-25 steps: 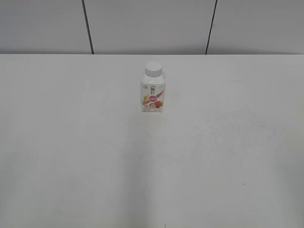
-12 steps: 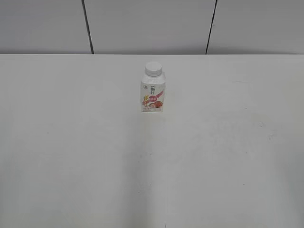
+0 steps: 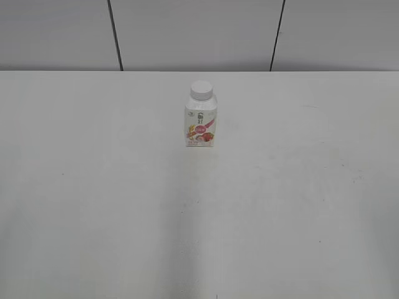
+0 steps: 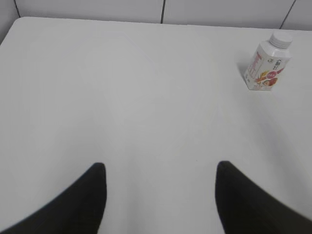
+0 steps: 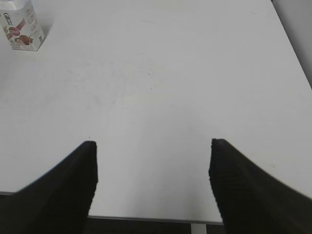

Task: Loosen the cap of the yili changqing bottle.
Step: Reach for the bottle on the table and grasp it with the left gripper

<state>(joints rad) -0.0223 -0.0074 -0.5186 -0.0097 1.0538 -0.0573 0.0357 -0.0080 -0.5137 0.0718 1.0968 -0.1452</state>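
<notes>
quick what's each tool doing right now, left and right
Left tool: open, holding nothing.
Right tool: open, holding nothing.

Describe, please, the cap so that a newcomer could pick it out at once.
On the white table, toward its far edge near the grey panelled wall, one small bottle stands upright. The cap is the plain white disc on its neck, above the pink-red fruit label.

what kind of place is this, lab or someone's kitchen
Most likely a lab or test bench, not a kitchen: a plain white table, a bare panelled grey wall behind it, and one yili changqing bottle standing alone, still capped.
</notes>
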